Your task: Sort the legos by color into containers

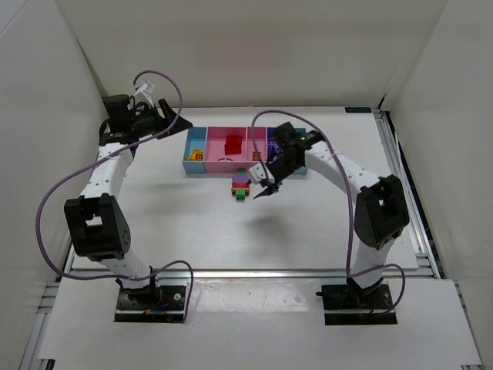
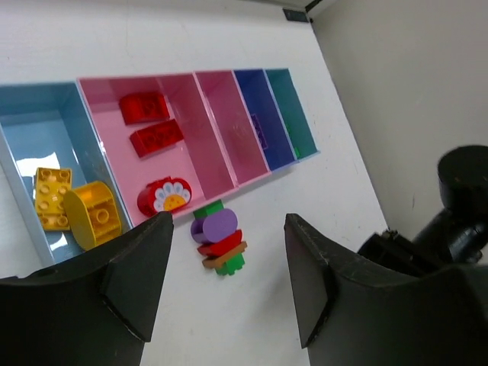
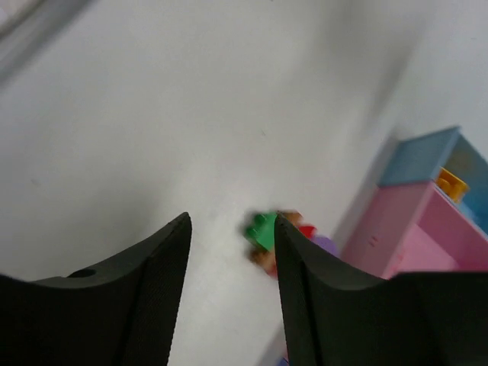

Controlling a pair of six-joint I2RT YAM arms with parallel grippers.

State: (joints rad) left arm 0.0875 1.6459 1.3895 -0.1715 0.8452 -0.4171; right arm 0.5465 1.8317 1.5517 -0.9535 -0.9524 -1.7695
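My left gripper [image 2: 229, 219] hangs slack, its matte black wedge-shaped fingers spread wide with nothing between them, looking down on the tray [image 2: 225, 130]: glossy opaque plastic, long narrow compartments side by side. Two yellow legos [image 2: 52, 197], one flat and studded, one rounded, lie in the light-blue end compartment. Three shiny red legos [image 2: 156, 137], one with a daisy face, lie in the pink one beside it. A small clump of legos [image 2: 219, 238], green, purple, red and orange-brown, sits on the smooth white table [image 2: 229, 324] just beside the tray's near wall. My right gripper [image 3: 230, 221] hovers near that clump, finely textured fingers parted, gripping nothing.
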